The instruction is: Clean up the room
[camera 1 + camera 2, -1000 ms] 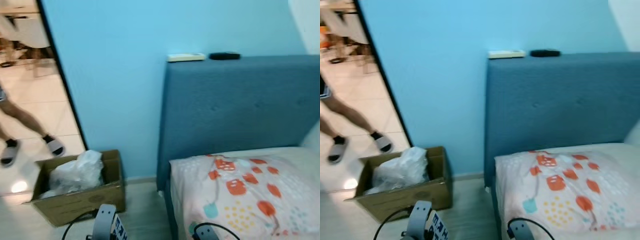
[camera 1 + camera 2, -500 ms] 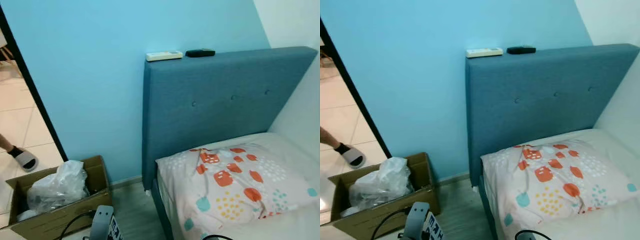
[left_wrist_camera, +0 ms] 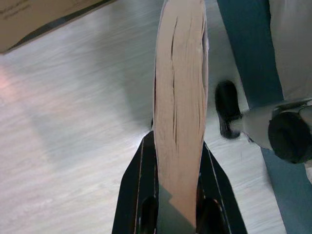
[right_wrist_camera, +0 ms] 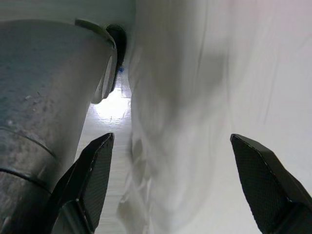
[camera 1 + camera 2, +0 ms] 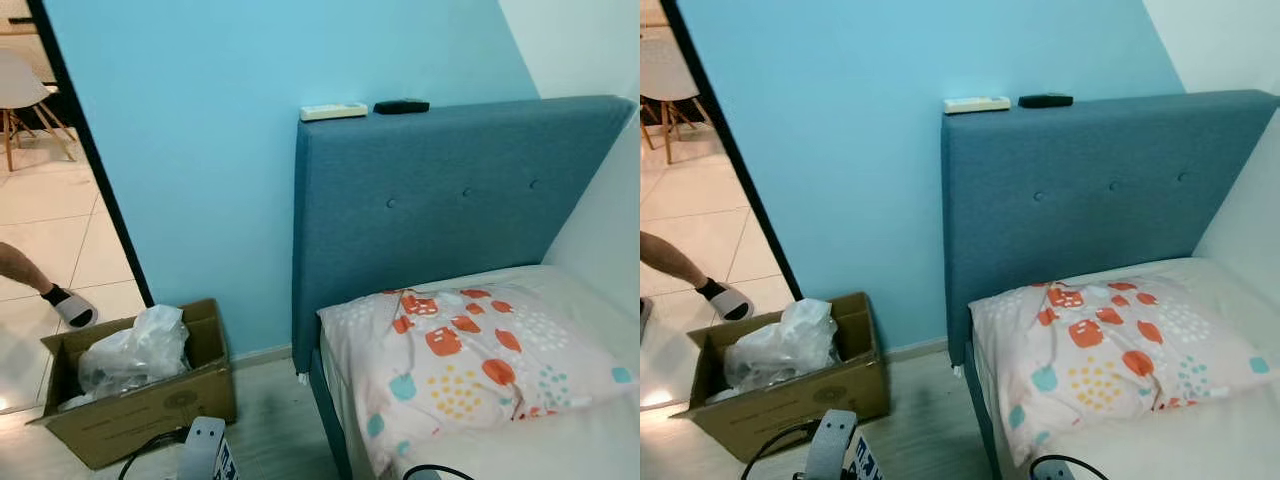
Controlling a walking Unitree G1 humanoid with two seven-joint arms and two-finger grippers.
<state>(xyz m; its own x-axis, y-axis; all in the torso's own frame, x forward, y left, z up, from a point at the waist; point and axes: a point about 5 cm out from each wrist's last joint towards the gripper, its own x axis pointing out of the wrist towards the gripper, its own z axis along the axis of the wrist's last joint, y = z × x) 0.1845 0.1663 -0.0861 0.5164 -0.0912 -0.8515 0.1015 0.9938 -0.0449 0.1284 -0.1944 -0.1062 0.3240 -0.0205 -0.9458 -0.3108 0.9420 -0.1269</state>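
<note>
Left wrist view: the left gripper [image 3: 178, 195] is clamping a book [image 3: 179, 97] edge-on over pale wood-look floor [image 3: 73, 126]. Right wrist view: the right gripper [image 4: 180, 170] is hanging with fingers wide apart, holding nothing, beside white bedding [image 4: 204, 97]. Head views: a cardboard box [image 5: 140, 400] holding a plastic bag [image 5: 135, 350] is sitting by the blue wall [image 5: 200, 150], next to the blue headboard [image 5: 450, 210]; a patterned pillow [image 5: 470, 360] is lying on the bed. A person's foot [image 5: 70, 308] is showing in the doorway.

Bed [image 5: 560, 455] carries a pillow [image 5: 470, 365] — floor [image 5: 270, 420] (wood-look) a cardboard box [image 5: 140, 400].
</note>
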